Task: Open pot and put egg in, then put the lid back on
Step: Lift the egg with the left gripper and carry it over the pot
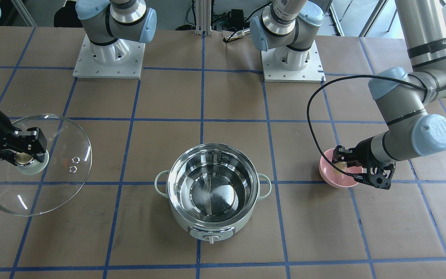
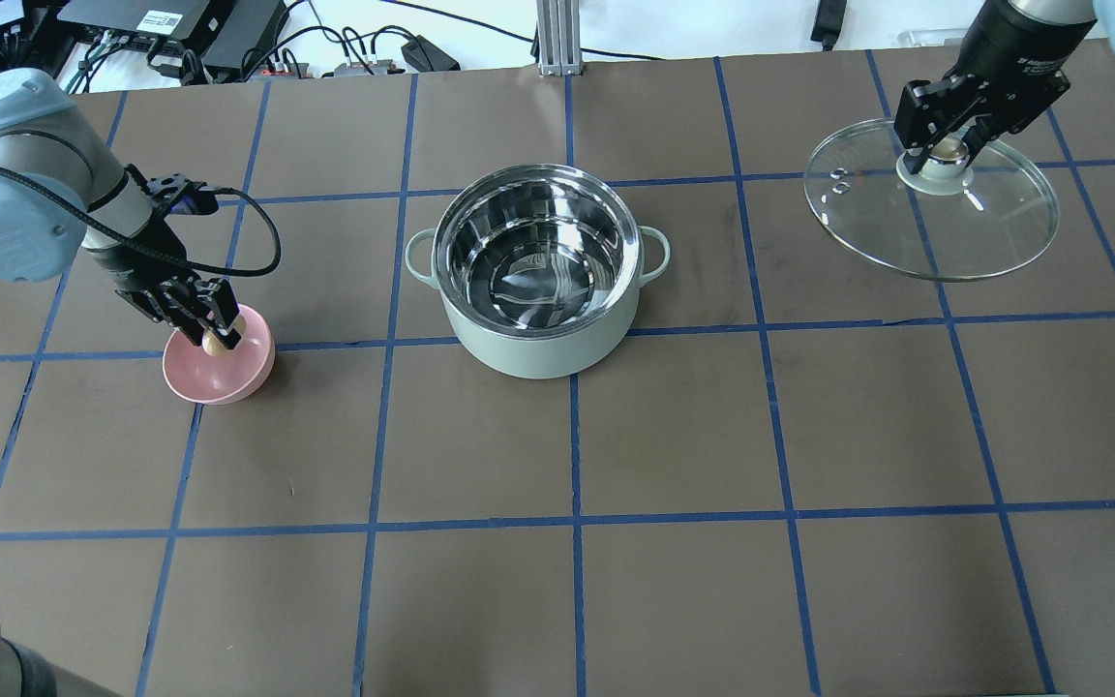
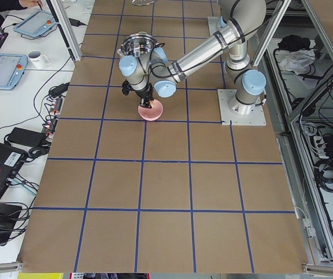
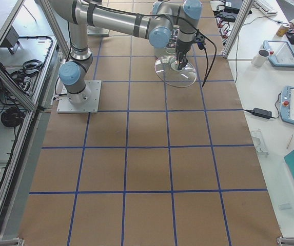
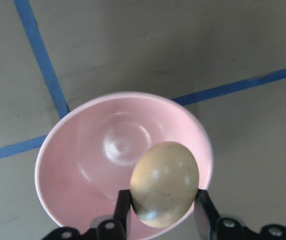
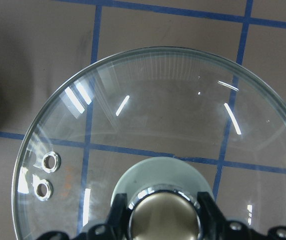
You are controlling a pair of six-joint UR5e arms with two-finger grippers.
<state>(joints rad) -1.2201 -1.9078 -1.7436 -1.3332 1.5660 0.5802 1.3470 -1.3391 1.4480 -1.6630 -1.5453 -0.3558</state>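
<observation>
Pinching egg (image 5: 165,182): left end effector (image 5: 162,202)

Mint pot (image 2: 538,339) open, upright; egg (image 5: 165,182) above pink bowl (image 5: 78,165); glass lid (image 2: 964,232) apart.

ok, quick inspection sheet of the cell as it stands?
Surface: table covered in brown paper with a blue tape grid; no spills seen.
Pot: mid-table, open, nothing inside.
Egg: clamped in the left gripper, over the bowl.
Lid: off the pot on the robot's right, right gripper shut on its knob; table contact cannot be told.
Clutter: the pink bowl.
Grippers: both shut on their loads.
Cables: black cable loops off the left arm, apart from the pot.
Surroundings: electronics and wiring past the table edge; pendants on a side desk.
</observation>
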